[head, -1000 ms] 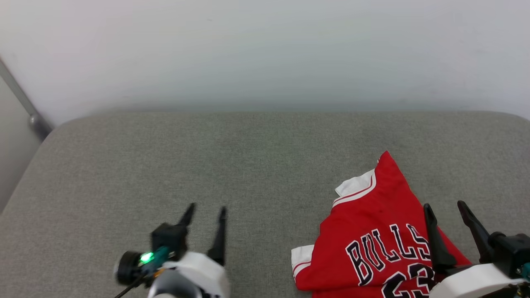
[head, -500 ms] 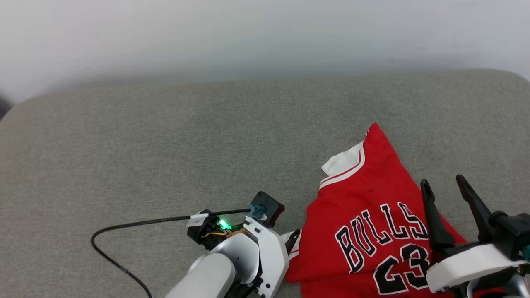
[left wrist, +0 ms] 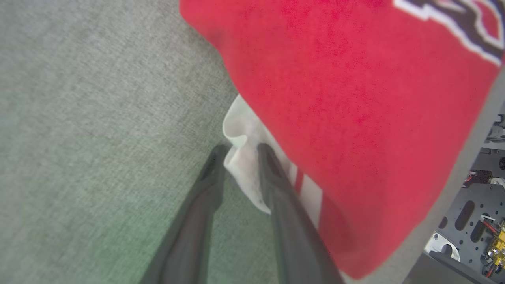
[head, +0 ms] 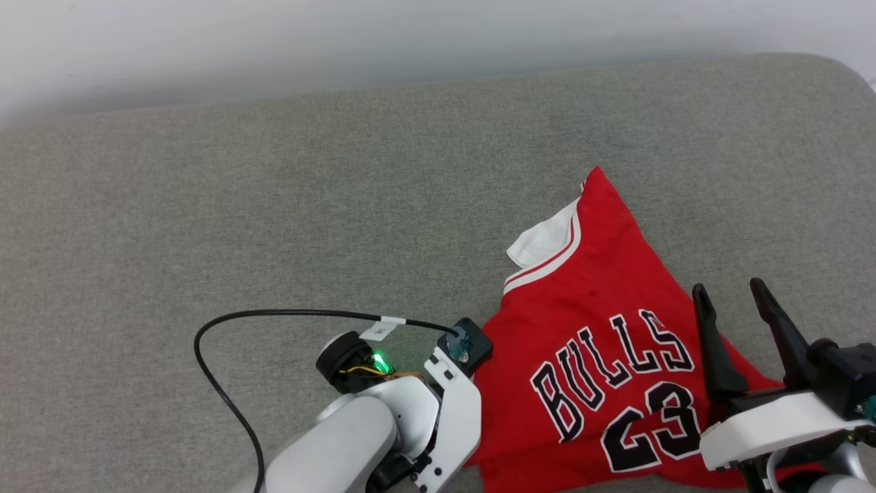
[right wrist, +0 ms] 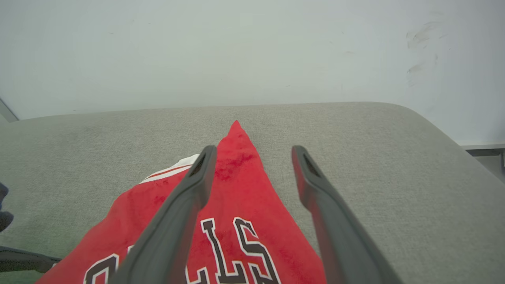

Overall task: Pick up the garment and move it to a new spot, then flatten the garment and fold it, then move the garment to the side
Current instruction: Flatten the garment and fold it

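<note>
Head view: a red cloth jersey (head: 588, 301) with black "BULLS 23" letters and white sleeves lies rumpled on the near right part of a wide grey fabric cushion (head: 274, 205). The right gripper (head: 727, 291) hangs over the jersey's right side. Its two dark fingers are spread wide with nothing in them.

Left wrist view: the left gripper (left wrist: 242, 154) is at the jersey's near left edge. Its fingers are closing on a fold of the white sleeve (left wrist: 246, 185).

Right wrist view: the right fingers point toward the jersey's far red tip.

The jersey looks light, thin and floppy. It cannot break, but it will probably sag and bunch when lifted. A sleeve or hem edge is a good place to hold. A second hold on the right side would help keep it spread.
</note>
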`<state>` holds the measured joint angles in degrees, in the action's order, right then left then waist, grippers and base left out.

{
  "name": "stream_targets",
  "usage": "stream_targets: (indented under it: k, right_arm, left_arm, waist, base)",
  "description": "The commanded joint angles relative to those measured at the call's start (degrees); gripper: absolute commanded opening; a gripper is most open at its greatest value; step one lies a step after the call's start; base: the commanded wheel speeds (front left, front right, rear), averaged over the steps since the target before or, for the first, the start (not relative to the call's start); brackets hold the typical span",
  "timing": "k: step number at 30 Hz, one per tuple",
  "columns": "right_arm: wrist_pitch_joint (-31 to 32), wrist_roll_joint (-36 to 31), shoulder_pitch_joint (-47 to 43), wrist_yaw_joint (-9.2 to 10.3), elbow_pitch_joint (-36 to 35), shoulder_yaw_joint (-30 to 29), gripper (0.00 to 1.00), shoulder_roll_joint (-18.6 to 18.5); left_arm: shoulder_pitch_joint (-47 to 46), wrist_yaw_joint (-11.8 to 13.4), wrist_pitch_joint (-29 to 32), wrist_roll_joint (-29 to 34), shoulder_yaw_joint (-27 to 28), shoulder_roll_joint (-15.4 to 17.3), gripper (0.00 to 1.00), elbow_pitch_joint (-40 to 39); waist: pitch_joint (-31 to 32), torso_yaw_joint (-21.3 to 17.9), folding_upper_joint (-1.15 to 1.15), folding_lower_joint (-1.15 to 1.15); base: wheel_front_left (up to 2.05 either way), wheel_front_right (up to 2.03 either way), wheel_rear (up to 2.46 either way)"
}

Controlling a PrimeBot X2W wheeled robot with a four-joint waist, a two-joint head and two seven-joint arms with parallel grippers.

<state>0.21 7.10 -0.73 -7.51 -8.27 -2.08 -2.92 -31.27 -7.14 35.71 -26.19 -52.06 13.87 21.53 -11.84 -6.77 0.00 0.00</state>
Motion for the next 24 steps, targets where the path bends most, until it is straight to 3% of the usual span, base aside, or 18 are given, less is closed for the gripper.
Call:
stream_targets:
  k: [1, 6, 12, 19, 24]
  right_arm:
    - [-0.31, 0.28, 0.44, 0.04, 0.41, -0.19, 1.0, 0.06]
    - [0.0, 0.29, -0.65, 0.03, 1.56, -1.18, 1.0, 0.07]
    - [0.86, 0.38, -2.29, 0.04, 1.41, -2.04, 1.0, 0.06]
    - [2.11, 0.63, -3.88, 0.03, 0.5, -3.12, 1.0, 0.07]
    - [2.59, 0.8, -4.43, 0.04, 0.2, -3.44, 1.0, 0.05]
  left_arm:
    - [2.28, -0.39, -0.69, -0.5, -1.26, 0.42, 0.0, 1.59]
    - [-0.24, 1.91, -7.07, -0.18, 2.87, 2.15, 0.0, -0.12]
    - [1.24, 7.7, -12.95, -1.47, 9.49, 5.77, 0.0, -3.22]
    - [12.29, 16.15, -16.38, -7.16, 18.47, 11.73, 0.0, -7.1]
    - [21.24, 19.65, -17.31, -11.54, 22.08, 13.01, 0.0, -8.23]
  waist:
    - [0.48, 0.2, 0.0, 0.0]
    - [3.1, 2.22, 0.0, 0.0]
    - [6.79, 6.45, 0.0, 0.0]
    - [8.72, 10.6, 0.0, 0.0]
    - [9.23, 11.6, 0.0, 0.0]
  base:
    - [0.0, 0.0, 0.0]
    - [0.0, 0.0, 0.0]
    - [0.0, 0.0, 0.0]
    - [0.0, 0.0, 0.0]
    - [0.0, 0.0, 0.0]
